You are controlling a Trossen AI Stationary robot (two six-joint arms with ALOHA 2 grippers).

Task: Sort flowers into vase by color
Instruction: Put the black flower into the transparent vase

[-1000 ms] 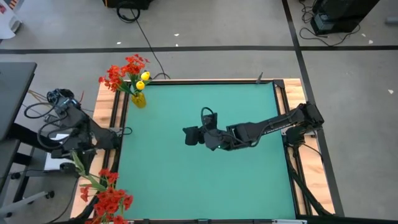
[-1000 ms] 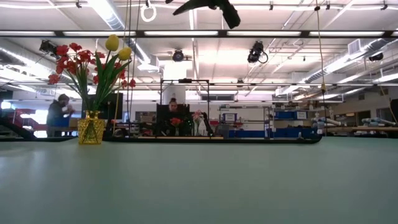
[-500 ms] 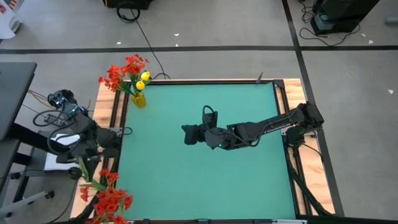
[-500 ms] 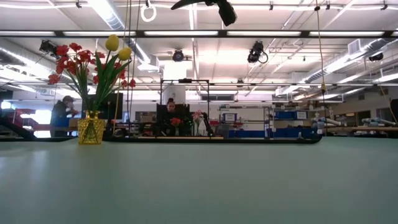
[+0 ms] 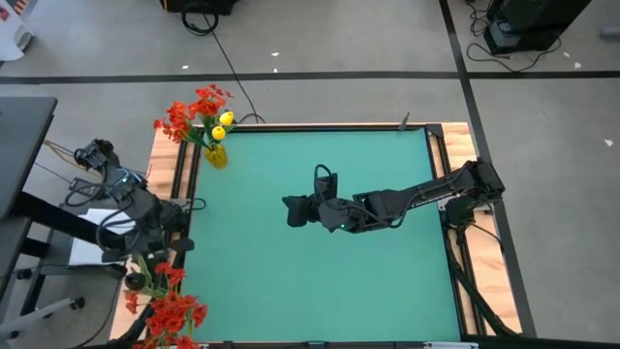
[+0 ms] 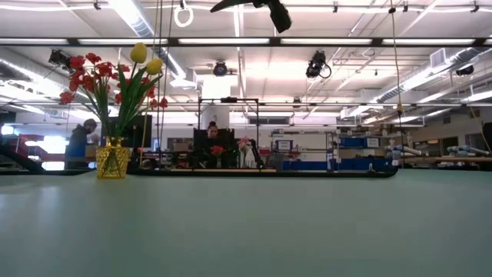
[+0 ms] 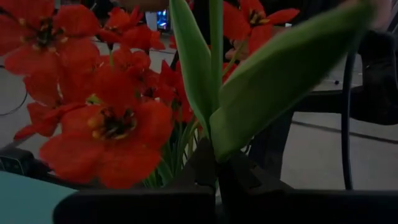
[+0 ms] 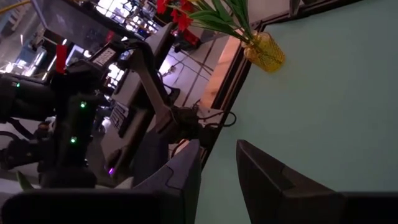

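The small yellow vase (image 5: 215, 155) stands at the table's far left corner, also in the low view (image 6: 113, 162) and the right wrist view (image 8: 265, 51). It holds red sprays and two yellow tulips (image 5: 223, 124). More red flowers (image 5: 172, 312) lie in a heap on the wooden frame at the near left corner. My left gripper (image 5: 143, 269) is off the table's left edge, just above that heap, shut on a green flower stem. My right gripper (image 5: 294, 210) hovers open over the middle of the table, holding nothing. My left gripper pinches a green stem (image 7: 215, 149) between its two fingers, at the point where two broad leaves (image 7: 273, 81) branch off. The stem rises straight away from the fingers and leaves the picture, so its blossom is out of view. Red blossoms (image 7: 112, 124) crowd close behind it.
A wooden frame (image 5: 182, 194) borders the green table. Cables and a grey stand lie off the table beside the left arm. A dark part of the right arm (image 6: 265, 9) shows at the top of the low view. People stand far off in the room.
My left arm has swung toward the table's near edge and turned, carrying its gripper and the green stem down toward the red flower heap at the near left corner. The right arm has stayed nearly still.
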